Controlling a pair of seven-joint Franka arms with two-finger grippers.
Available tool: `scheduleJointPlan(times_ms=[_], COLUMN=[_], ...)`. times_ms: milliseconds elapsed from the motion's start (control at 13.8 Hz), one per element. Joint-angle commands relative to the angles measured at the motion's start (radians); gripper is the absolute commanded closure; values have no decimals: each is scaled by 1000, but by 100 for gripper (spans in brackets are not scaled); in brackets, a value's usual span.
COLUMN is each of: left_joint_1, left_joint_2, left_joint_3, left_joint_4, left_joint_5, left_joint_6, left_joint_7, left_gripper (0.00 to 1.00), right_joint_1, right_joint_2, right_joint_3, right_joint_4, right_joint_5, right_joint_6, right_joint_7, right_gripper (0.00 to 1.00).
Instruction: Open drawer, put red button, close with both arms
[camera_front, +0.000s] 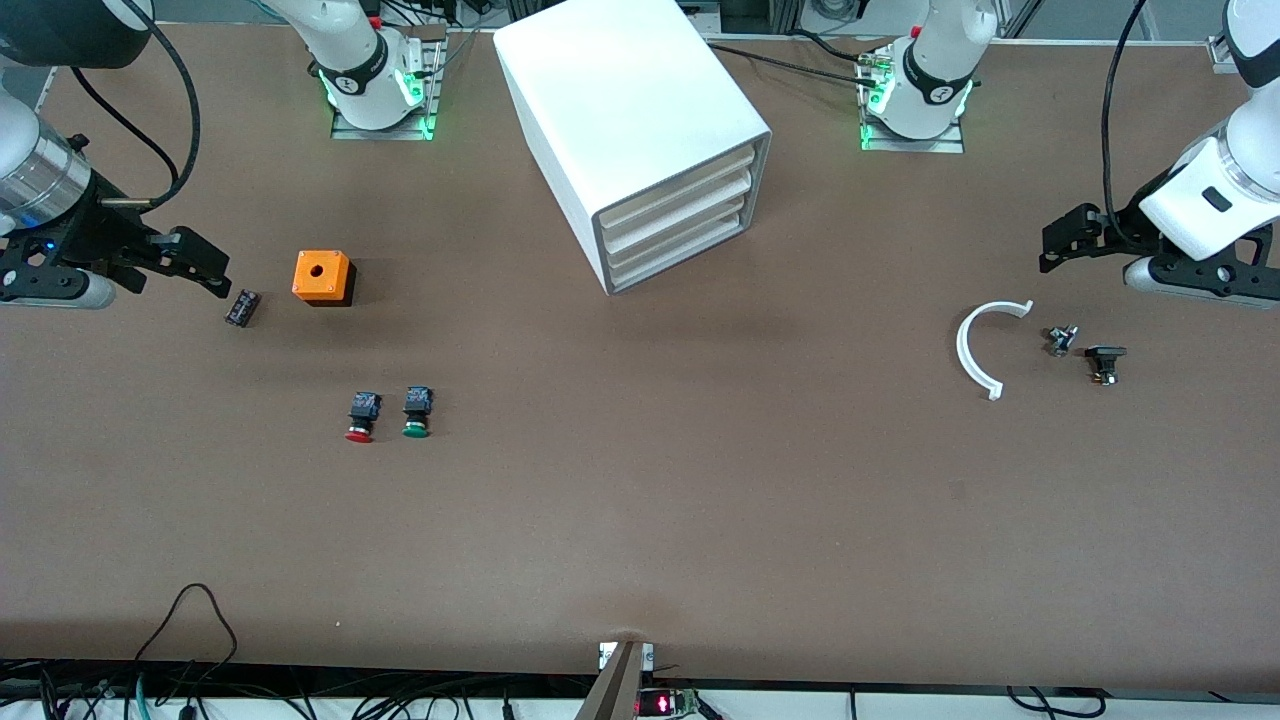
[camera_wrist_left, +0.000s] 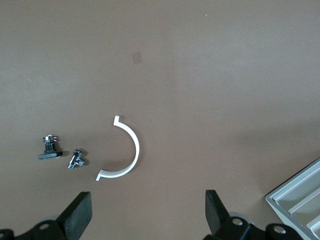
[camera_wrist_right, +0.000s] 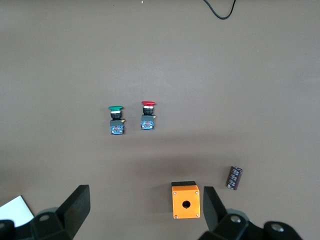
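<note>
The white cabinet (camera_front: 640, 140) was set in the middle of the table, between the two arm bases, with its drawer fronts turned toward the front camera and angled to the left arm's end of the table, presumably so that either arm could reach them. All three drawers were seen pushed in, and the middle drawer (camera_front: 678, 216), the one the task concerns, had not yet been pulled out. The red button (camera_front: 361, 417) was lying on its side on the bare table toward the right arm's end, just beside the green button (camera_front: 417, 412) and nearer to the front camera than the orange box (camera_front: 322, 276); nothing was touching it. The right gripper (camera_front: 195, 262) was held over the table close to a small dark cylinder (camera_front: 242, 307), its fingers spread wide and empty. The left gripper (camera_front: 1072, 240) was likewise held apart and empty, over the table near a white curved strip (camera_front: 982, 345) and two small metal parts (camera_front: 1062, 340). Both arms were judged to be waiting at the table's ends, leaving the cabinet unobstructed. The inside of the drawers was hidden, no handles could be made out on their fronts, and much of each arm was cut off by the edges of the front view.
</note>
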Motion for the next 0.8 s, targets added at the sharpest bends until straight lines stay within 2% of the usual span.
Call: scheduleJointPlan(times_ms=[0,435,580,725], left_joint_1=[-7,-7,-7,-7], left_joint_2=[9,9,9,9], left_joint_3=[1,0,0,0], left_joint_4=[28,28,28,30], left_joint_5=[24,24,24,21], left_joint_6=[-23,-23,-24,-27], left_joint_7=[-10,-10,-9,-9], left_gripper=[0,0,0,0], right_joint_1=[-1,-4,4,16], right_joint_2=[6,16,22,84], right_joint_3=[2,-2,4,8], right_joint_4=[20,34,31,35], right_joint_5=[-3,2,2,0], right_joint_6=[-22,-56,-135,-128], right_joint_7=[-9,-10,5,-7], right_gripper=[0,0,0,0])
